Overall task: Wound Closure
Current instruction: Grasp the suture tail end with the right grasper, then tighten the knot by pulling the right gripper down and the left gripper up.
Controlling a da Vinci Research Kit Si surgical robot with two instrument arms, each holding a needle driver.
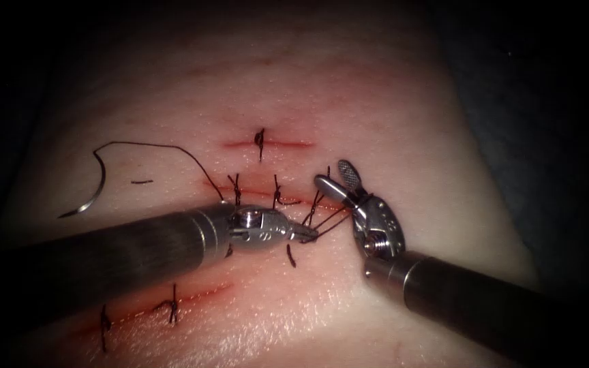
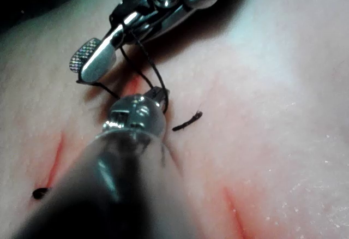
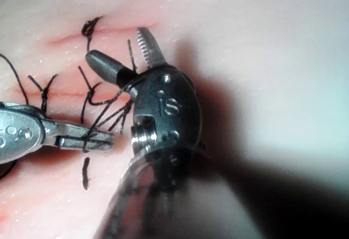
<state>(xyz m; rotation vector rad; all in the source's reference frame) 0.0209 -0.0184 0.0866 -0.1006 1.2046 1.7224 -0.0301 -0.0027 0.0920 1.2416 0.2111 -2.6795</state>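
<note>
**Thread wound on right tool, needle free on tissue**

I have the left tool [image 1: 306, 235] coming in low from the left, jaws closed on the thread [image 1: 328, 219] right at the tip. In the right wrist view the same tip [image 3: 101, 139] is pinched on several dark strands. I see the right tool [image 1: 337, 175] with jaws spread wide and holding nothing between them; the thread is wrapped around it at the base of the jaws, and strands run from there across to the left tool's tip. In the left wrist view the open right tool [image 2: 98, 59] sits just beyond my left tool, thread running between them.

The needle [image 1: 93, 191] lies flat on the tissue [image 1: 376, 123], well left of both tools, not in the tissue, held by neither. Its thread arcs from its upper end toward the cut [image 1: 260, 194], which has knotted stitches already across it. A short cut end [image 1: 291, 255] lies just below the left tool's tip. Red fluid [image 1: 267, 144] marks a shorter stitched cut above, and another stitched cut lies lower left.
</note>
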